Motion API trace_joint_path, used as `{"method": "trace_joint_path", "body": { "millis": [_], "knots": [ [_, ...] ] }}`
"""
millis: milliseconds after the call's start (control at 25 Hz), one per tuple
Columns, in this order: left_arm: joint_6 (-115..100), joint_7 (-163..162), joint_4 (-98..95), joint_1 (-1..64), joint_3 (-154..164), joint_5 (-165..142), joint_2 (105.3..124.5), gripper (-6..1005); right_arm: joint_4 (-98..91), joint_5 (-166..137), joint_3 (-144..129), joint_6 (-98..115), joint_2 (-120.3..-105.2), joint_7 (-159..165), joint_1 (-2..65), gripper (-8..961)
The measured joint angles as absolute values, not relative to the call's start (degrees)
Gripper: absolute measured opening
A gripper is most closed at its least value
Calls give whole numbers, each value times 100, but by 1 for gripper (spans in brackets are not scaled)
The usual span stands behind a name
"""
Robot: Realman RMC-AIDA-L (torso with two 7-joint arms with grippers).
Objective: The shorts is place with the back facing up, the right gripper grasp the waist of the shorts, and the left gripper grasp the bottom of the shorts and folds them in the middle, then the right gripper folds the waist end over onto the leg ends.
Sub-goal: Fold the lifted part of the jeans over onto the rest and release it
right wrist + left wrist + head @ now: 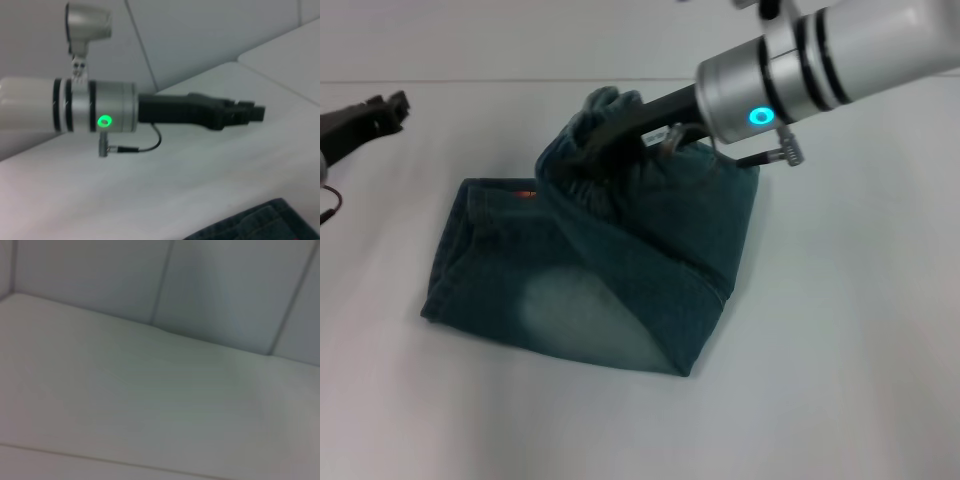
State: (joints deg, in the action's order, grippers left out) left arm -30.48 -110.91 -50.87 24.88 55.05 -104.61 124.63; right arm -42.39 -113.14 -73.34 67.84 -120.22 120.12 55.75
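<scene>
The dark teal denim shorts (620,270) lie folded on the white table, and a corner of them shows in the right wrist view (260,225). My right gripper (612,140) reaches in from the upper right and is shut on the bunched waist of the shorts (595,125), holding that end lifted above the rest of the cloth. The leg ends (450,290) lie flat toward the left. My left gripper (375,110) hangs at the far left, apart from the shorts and holding nothing. It also appears in the right wrist view (245,112).
The white table (840,350) extends around the shorts on every side. A wall with panel seams (160,285) stands behind the table. A thin cable (328,205) shows at the left edge.
</scene>
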Motion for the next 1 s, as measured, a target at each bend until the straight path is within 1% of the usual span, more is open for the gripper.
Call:
{"method": "trace_joint_path", "body": {
  "millis": [320,520,1000],
  "knots": [
    [-2749,-11026,-5146,2582,5587,-10458,12463,271,-3658,-11192,-7995,6504,-12077,12013,6205,216],
    [-2744,-11024,-5161,2611,5699,-10458,12463,264,-3592,-11101,-8656,6310,-12097,12013,6454,222],
    [-2766,-11021,-5075,2676,5879,-10459,12463,266,-3634,-11207,-8944,6068,-12080,11742,6517,238]
  ]
}}
